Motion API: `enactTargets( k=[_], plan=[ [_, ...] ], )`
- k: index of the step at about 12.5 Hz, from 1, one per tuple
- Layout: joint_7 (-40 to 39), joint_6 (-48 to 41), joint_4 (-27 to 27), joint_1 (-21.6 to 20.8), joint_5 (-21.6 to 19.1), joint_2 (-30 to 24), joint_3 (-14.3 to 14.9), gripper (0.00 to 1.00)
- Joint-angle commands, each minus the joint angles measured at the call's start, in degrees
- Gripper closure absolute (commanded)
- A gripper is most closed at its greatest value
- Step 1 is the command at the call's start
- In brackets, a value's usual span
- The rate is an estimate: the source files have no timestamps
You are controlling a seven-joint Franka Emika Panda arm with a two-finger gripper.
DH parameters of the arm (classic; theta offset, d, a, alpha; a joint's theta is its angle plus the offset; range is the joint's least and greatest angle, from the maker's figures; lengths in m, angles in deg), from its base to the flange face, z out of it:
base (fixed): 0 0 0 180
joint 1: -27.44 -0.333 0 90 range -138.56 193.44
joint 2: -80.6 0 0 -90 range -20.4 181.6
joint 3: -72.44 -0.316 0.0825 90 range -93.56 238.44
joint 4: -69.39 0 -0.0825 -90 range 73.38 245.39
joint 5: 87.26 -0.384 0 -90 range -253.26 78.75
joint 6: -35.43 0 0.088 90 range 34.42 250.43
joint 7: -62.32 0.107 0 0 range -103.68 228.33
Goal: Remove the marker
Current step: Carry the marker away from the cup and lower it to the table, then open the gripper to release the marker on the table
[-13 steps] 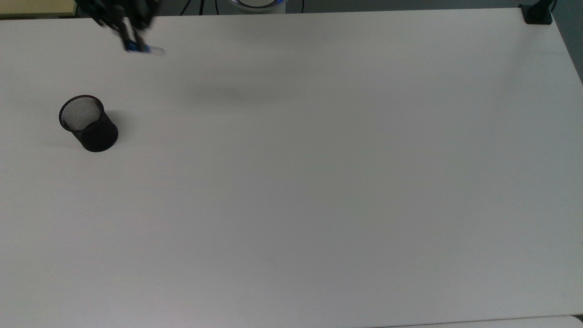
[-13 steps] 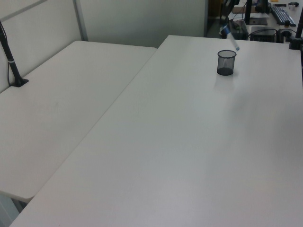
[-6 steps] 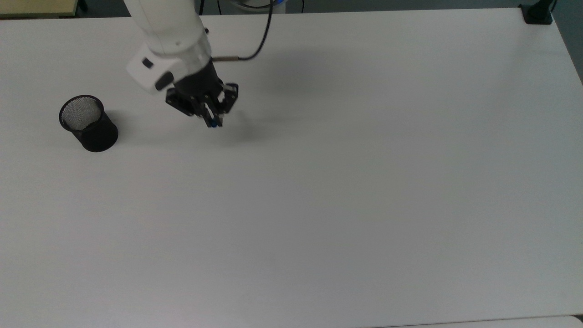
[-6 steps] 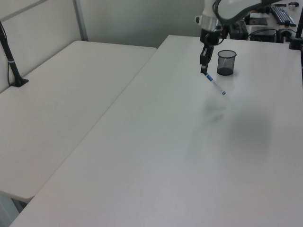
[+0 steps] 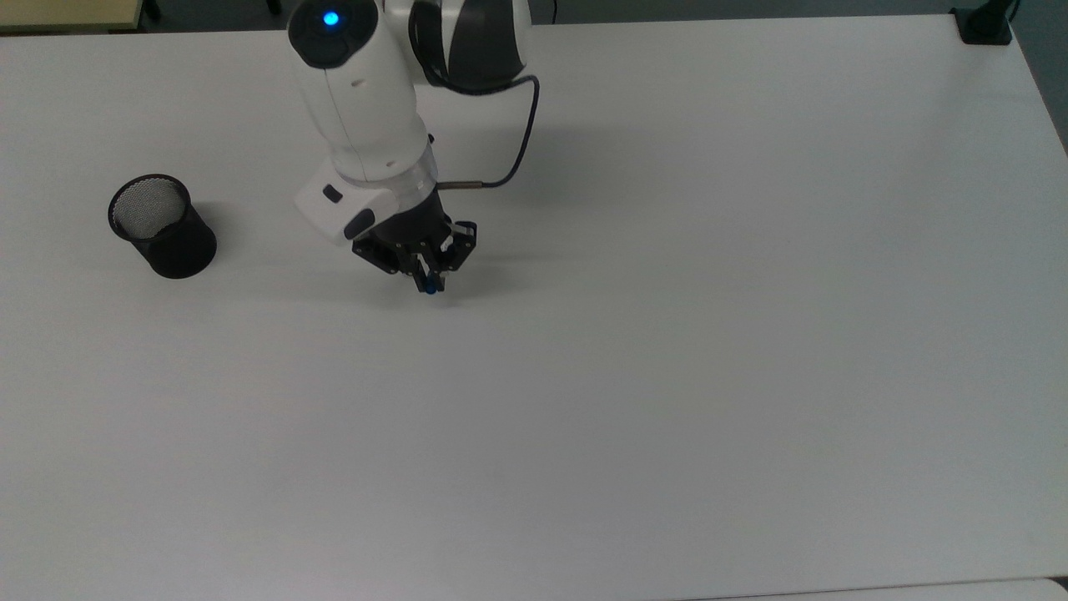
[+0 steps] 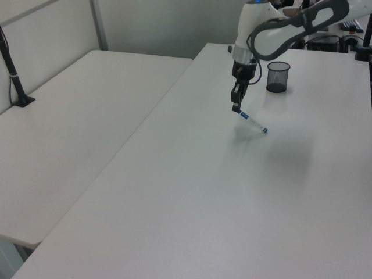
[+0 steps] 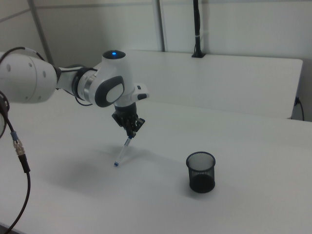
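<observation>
mesh cup (image 5: 161, 225) stands on the desk (image 5: 667, 376) near the top view's left edge. tool (image 5: 428, 282) is over the desk to the cup's right in the top view, well apart from it. marker (image 6: 251, 121) hangs tilted from the tool, upper end clamped in the tool, lower end at or just above the desk; contact can't be told. in the right view the marker (image 7: 123, 152) is left of the cup (image 7: 201, 171).

A lab or office workroom: plain white tables (image 6: 87, 116) pushed side by side, with grey partition panels (image 7: 234, 24) behind them. At the left view's upper right sits a keyboard (image 6: 349, 16) on a cluttered desk, and a black pole (image 7: 196, 29) is clamped to the far table.
</observation>
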Motion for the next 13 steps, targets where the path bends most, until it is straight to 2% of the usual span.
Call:
enactTargets(
  k=[1,4,5,6,7,8,10,12,13],
  plan=[
    [1.6,5.4,0.2,-1.4,0.1,3.0,0.1,0.93],
    [1.7,7.8,0.2,-2.4,0.5,4.6,0.1,0.85],
    [1.6,7.8,0.2,-2.4,0.5,4.6,0.1,0.78],
    [1.7,7.7,0.2,-2.5,0.6,4.6,0.1,0.63],
    [1.7,7.6,0.2,-2.5,0.6,4.6,0.1,0.19],
    [1.7,7.5,0.1,-2.6,0.6,4.6,0.1,0.00],
    [1.7,6.7,0.0,-2.6,0.6,3.0,0.1,0.00],
    [2.1,0.1,-0.4,-2.1,1.2,-3.2,0.2,0.00],
    [2.3,-4.5,-0.5,-2.2,5.8,-7.4,0.2,0.00]
  ],
)
